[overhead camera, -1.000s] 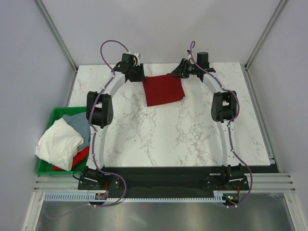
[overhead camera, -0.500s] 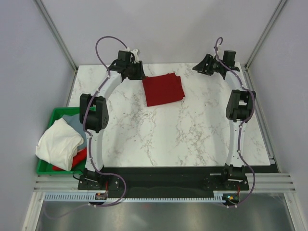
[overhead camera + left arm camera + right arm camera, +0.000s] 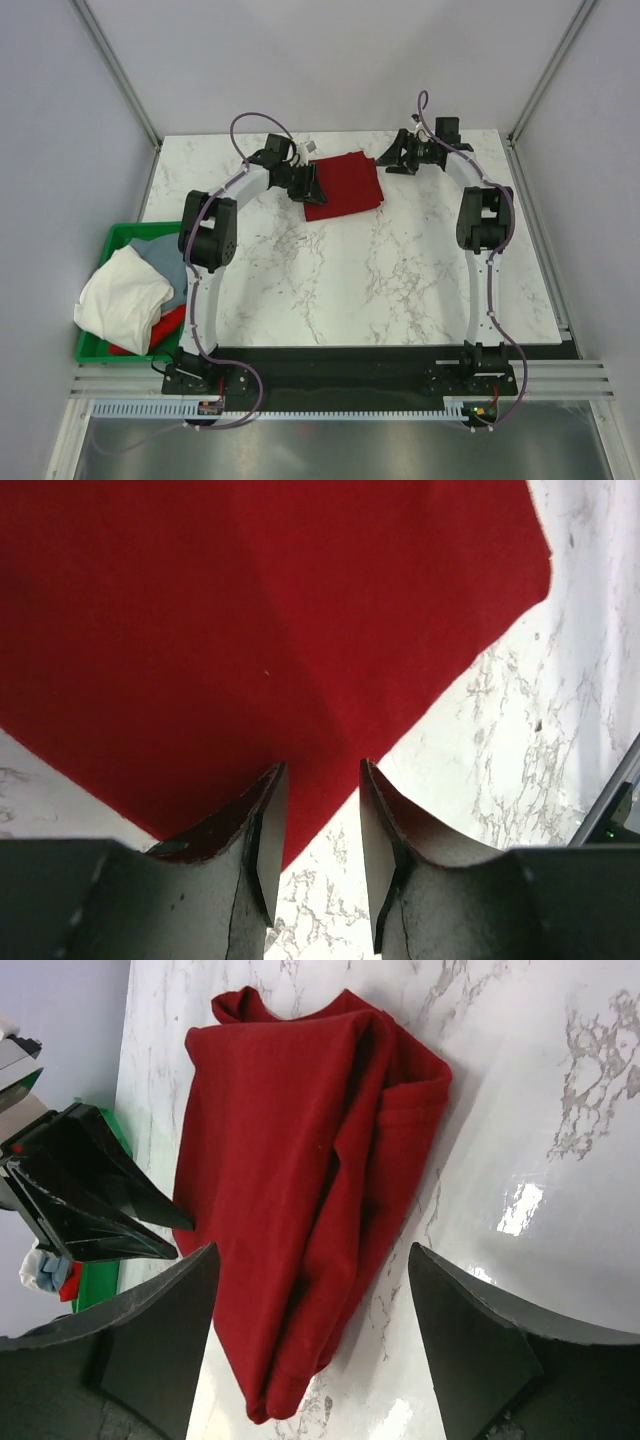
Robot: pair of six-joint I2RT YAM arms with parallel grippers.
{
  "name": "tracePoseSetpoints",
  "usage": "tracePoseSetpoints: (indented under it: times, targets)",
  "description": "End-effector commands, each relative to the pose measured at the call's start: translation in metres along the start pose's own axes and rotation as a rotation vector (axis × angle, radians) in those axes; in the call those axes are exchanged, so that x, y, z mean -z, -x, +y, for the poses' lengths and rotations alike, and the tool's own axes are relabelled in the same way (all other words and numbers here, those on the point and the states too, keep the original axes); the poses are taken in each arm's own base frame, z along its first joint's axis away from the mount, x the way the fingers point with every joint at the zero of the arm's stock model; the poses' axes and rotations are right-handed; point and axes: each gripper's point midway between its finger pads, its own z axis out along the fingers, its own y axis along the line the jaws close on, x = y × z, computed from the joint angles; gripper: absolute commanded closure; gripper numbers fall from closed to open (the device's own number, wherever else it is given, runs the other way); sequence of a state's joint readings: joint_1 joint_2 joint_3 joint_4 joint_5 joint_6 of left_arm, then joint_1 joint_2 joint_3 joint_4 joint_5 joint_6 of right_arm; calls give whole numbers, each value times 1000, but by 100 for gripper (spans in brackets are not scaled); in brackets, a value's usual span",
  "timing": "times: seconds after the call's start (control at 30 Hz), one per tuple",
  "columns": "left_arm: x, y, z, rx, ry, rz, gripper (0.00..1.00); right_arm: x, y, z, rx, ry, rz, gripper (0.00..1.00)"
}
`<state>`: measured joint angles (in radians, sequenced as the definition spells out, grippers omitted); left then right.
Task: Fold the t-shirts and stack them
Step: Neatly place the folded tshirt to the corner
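**A:** Where is the dark red t-shirt [image 3: 345, 187] found, and how are the grippers set?

**B:** It is laid folded at the far middle of the marble table [image 3: 380, 270]. In the right wrist view a bulky, loosely rolled fold is seen along one side. The left gripper [image 3: 310, 187] is set low at the shirt's left edge with its jaws parted narrowly. A corner of the hem is seen between the fingers [image 3: 268, 845], but nothing is pinched yet. The right gripper [image 3: 390, 162] is held just beside the right edge, spread wide, with nothing held.

**A:** What is called for here?

**B:** A grasp of the folded bundle is judged to be the step in hand. Every layer should be caught at the edge. If only the top layer is taken, the fold is likely to be opened on lifting. The left jaws are best pushed further over the hem before being closed. The bulky side is best taken by the right gripper, so that both edges are raised level.

**A:** And the rest?

**B:** A white t-shirt [image 3: 125, 295] is heaped with others in the green bin [image 3: 125, 232], well apart at the left. The task is judged to be far from done.
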<state>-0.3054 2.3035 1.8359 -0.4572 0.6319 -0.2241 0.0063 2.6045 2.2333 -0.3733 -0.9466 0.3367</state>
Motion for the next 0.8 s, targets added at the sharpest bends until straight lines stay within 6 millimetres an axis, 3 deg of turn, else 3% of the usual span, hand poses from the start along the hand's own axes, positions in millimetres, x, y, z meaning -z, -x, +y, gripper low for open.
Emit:
tracePoseSetpoints:
  times: [0.0, 0.27, 0.53, 0.67, 0.77]
  targets:
    - [-2, 19, -6, 4, -34, -37, 59, -12, -14, -6, -12, 27, 32, 16]
    - [-6, 25, -3, 12, -29, -52, 59, -32, -48, -21, -96, 17, 94, 18]
    - [-2, 30, -6, 5, -23, -66, 59, -56, -77, -9, -126, 50, 165, 25]
    - [4, 35, -9, -4, -18, -79, 59, -58, -79, -8, -126, 40, 168, 41]
    - [17, 42, -10, -12, -7, -100, 59, -53, -71, -7, -98, 26, 150, 66]
